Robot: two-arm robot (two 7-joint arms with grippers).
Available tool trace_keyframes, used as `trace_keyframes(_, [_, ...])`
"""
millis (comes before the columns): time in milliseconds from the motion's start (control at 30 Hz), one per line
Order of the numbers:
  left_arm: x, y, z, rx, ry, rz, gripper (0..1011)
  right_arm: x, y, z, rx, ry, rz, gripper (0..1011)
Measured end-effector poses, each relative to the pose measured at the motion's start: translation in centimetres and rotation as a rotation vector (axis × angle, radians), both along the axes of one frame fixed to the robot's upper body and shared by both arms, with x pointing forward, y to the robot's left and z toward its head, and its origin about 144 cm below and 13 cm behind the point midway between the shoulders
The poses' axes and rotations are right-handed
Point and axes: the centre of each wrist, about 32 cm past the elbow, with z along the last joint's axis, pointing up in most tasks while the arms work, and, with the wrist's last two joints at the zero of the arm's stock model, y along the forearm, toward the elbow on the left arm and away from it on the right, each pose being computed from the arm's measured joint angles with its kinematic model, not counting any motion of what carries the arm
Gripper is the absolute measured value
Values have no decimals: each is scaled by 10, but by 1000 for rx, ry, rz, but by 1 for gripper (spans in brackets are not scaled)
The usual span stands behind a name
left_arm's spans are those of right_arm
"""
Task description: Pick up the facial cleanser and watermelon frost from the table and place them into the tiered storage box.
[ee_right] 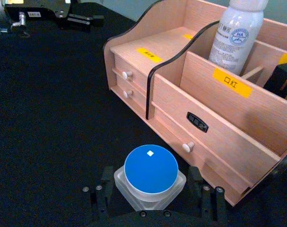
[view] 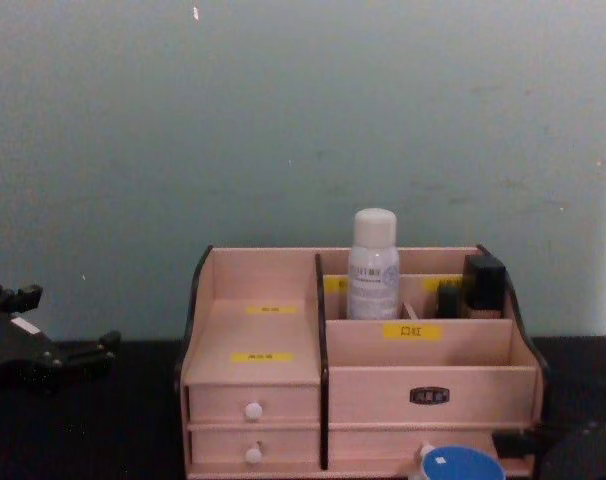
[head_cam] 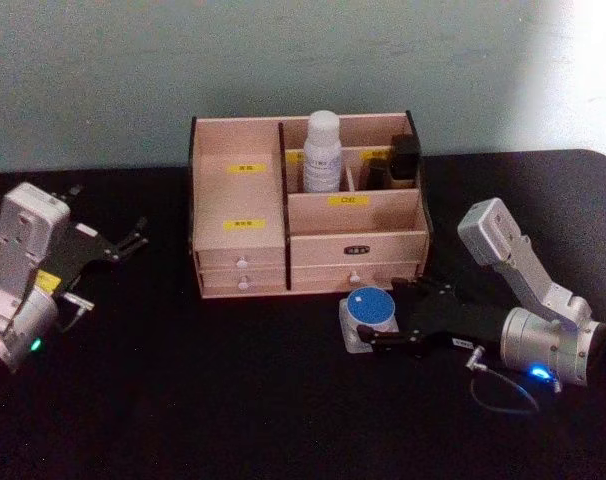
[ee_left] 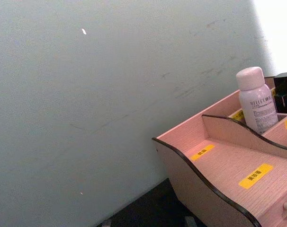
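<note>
The watermelon frost (head_cam: 369, 304), a squat clear jar with a blue lid (ee_right: 150, 169), stands on the black table just in front of the tiered storage box (head_cam: 243, 205). My right gripper (head_cam: 378, 320) reaches in from the right. Its fingers (ee_right: 104, 187) are open on both sides of the jar, and the lid's edge shows low in the chest view (view: 461, 466). The facial cleanser (head_cam: 322, 150), a white bottle (ee_right: 236, 33), stands upright in a back compartment of the box (view: 373, 262). My left gripper (head_cam: 141, 238) is parked at the far left, open and holding nothing.
A dark object (head_cam: 403, 158) fills the box's back right compartment beside the bottle. Small drawers with white knobs (ee_right: 127, 74) face the front. Black table (head_cam: 233, 400) stretches in front and to the left of the box. A pale wall (view: 283, 120) rises behind.
</note>
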Motion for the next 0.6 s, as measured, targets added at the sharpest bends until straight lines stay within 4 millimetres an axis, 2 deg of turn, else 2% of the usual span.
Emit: trace_keyframes(600, [0, 0, 0, 0, 0, 0, 1002, 6, 4, -6, 3, 21, -6, 1000])
